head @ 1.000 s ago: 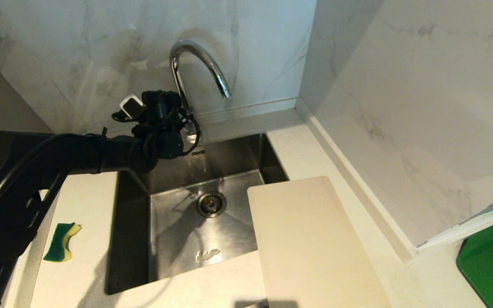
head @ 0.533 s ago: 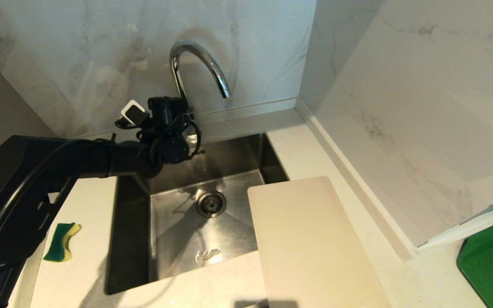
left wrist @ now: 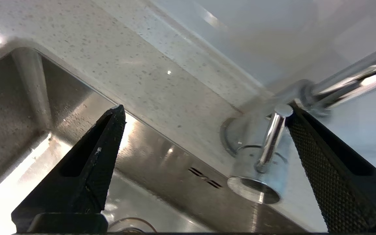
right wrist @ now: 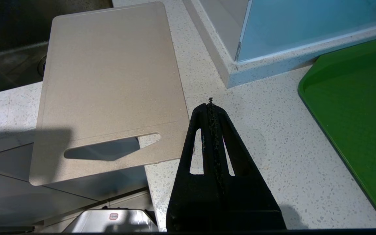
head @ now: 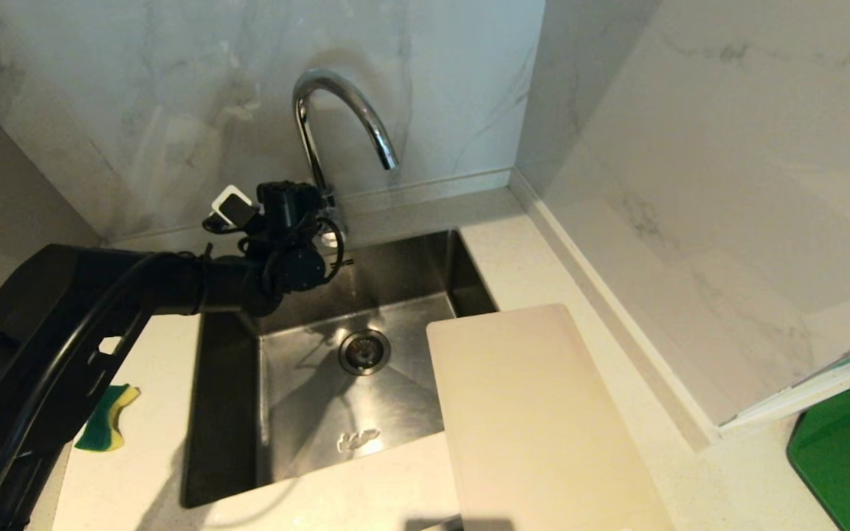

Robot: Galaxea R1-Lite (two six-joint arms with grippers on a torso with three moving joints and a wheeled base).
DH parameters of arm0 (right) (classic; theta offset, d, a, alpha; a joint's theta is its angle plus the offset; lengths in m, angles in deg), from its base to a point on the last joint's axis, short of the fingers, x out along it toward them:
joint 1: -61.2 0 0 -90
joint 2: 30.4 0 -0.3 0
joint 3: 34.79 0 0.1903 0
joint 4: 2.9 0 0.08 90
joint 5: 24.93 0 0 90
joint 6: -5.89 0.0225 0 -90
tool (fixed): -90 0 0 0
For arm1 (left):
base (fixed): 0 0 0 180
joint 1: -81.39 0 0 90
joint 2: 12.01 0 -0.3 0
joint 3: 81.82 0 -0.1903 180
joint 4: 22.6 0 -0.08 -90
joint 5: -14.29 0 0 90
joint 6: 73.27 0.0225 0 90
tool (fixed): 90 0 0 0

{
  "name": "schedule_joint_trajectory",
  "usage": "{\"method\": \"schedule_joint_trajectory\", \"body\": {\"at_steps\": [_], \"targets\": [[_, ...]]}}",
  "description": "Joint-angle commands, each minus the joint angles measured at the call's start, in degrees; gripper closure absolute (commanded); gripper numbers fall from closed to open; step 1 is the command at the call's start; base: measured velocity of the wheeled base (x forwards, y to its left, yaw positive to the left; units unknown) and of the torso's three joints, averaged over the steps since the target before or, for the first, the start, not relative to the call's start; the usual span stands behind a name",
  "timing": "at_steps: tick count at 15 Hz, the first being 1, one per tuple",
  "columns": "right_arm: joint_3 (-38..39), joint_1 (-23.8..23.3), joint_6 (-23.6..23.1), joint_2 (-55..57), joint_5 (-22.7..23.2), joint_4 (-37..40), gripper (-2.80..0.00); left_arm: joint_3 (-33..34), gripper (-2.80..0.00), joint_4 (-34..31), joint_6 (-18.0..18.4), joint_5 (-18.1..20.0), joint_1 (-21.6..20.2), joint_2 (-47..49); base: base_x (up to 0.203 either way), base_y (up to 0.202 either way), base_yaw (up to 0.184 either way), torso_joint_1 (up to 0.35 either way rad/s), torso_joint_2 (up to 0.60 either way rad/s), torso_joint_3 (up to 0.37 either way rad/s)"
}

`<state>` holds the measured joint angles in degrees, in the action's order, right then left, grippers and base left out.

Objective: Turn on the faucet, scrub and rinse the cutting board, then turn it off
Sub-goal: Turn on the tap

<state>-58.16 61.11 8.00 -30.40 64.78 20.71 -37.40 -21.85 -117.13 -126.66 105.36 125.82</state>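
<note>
Faucet (head: 336, 118) at back rim of sink (head: 233, 413), dry; left gripper (left wrist: 204, 114) has dropped to its base over the last second, jaws wide, lever (left wrist: 273, 137) just inside one finger; tap-on imminent; cutting board (head: 536, 420) right of faucet, overhanging sink; right gripper (right wrist: 211, 107) closed, empty.

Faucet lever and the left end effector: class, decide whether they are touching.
Touching, it seems. In the left wrist view the lever's rounded tip meets the inner edge of one finger of the open left end effector, no gap visible.
</note>
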Motion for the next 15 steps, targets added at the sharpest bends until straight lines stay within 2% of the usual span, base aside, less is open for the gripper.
{"method": "schedule_joint_trajectory", "body": {"at_steps": [1,5,12,15], "targets": [[0.1,0.0,0.0,0.0,0.0,0.0,0.0,0.0,-2.8,1.3,0.7,-0.3,-1.1,1.1,0.0,0.0,0.0,0.0,0.0,0.0],[0.1,0.0,-0.1,0.0,0.0,0.0,0.0,-0.3,-2.8,1.7,1.7,-0.1,-2.7,1.3,0.0,0.0,0.0,0.0,0.0,0.0],[0.1,0.0,0.0,0.0,0.0,0.0,0.0,-0.3,-2.8,1.8,1.8,0.1,-2.9,2.4,0.0,0.0,0.0,0.0,0.0,0.0],[0.1,0.0,0.0,0.0,0.0,0.0,0.0,-0.1,-2.8,1.4,1.5,1.6,-3.3,2.4,0.0,0.0,0.0,0.0,0.0,0.0]]}}
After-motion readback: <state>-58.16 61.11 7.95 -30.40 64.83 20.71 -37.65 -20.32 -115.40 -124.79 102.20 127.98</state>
